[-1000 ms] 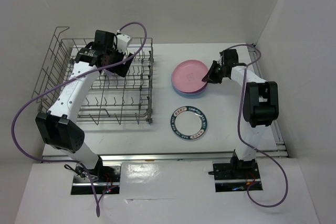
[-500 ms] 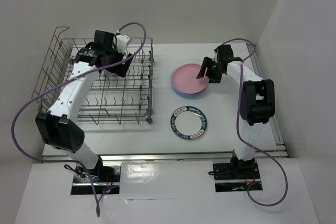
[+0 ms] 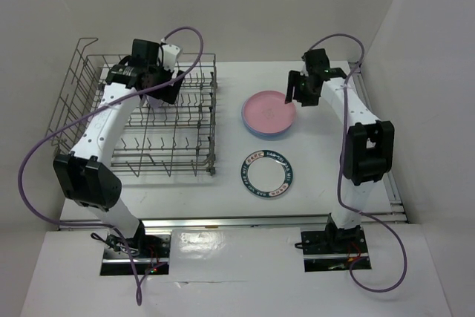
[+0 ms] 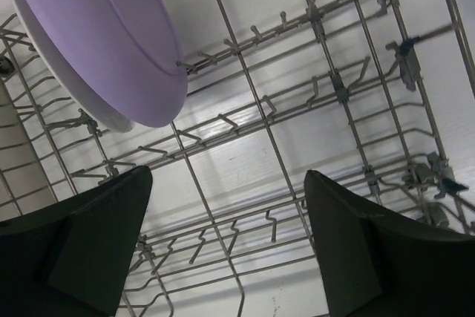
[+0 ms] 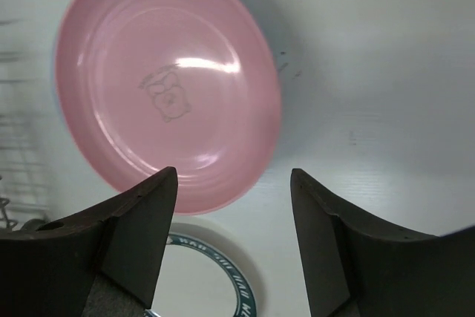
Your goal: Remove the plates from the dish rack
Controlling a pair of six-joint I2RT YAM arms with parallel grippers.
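Starting at the right end effector (image 5: 234, 243): its jaws stand apart with nothing between them, hovering over the 3 o'clock edge of the pink plate (image 5: 163, 79). That plate sits on a blue plate (image 3: 266, 134), of which we only get a thin sliver. At 6 o'clock from the stack lies the teal-rimmed plate (image 3: 268, 173), flat on the worktop (image 3: 326, 154); the wrist view cuts most of it off.

The left end effector (image 4: 230, 243) is spread wide and empty, above the dish rack (image 3: 133, 154). Toward 11 o'clock in its wrist view a lavender plate (image 4: 104, 35) leans in the tines with a white plate (image 4: 104, 116) right behind it, both cropped by the frame. From the top view the arm hides those two almost entirely, so we can't tell if the rack holds more.
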